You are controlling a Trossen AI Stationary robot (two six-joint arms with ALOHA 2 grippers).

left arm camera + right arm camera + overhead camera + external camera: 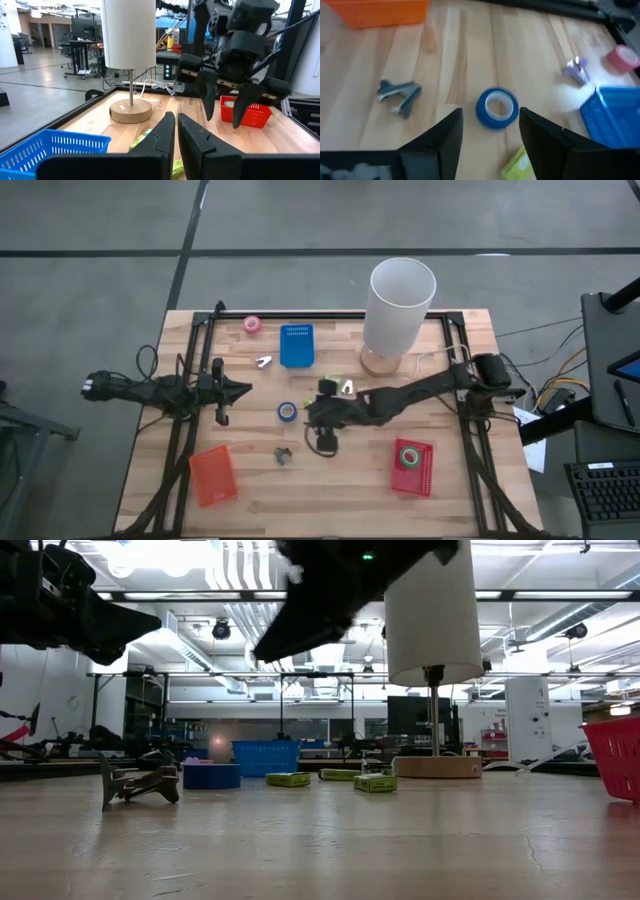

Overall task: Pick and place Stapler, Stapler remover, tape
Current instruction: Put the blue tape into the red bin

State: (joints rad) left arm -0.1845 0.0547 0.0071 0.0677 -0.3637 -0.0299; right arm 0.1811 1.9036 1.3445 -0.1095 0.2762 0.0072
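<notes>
A blue tape roll [287, 411] lies flat on the wooden table [250, 510], mid-table. My right gripper [312, 416] hovers open just to its right, above the table; in the right wrist view the roll [496, 107] shows ahead, between the two fingers, untouched. A grey staple remover [284, 455] lies nearer the front edge. A pale one [263, 362] and a pink tape roll [251, 325] lie farther back. Small yellow-green boxes lie by the lamp's base. A green tape roll [409, 457] sits in the red tray [425, 480]. My left gripper [240, 390] waits shut at the table's left.
A tall white lamp [400, 305] stands at the back, right of centre. A blue tray [297, 346] sits far centre, an orange tray [212, 476] near left. Black frame rails [185, 380] run along the table's sides and back.
</notes>
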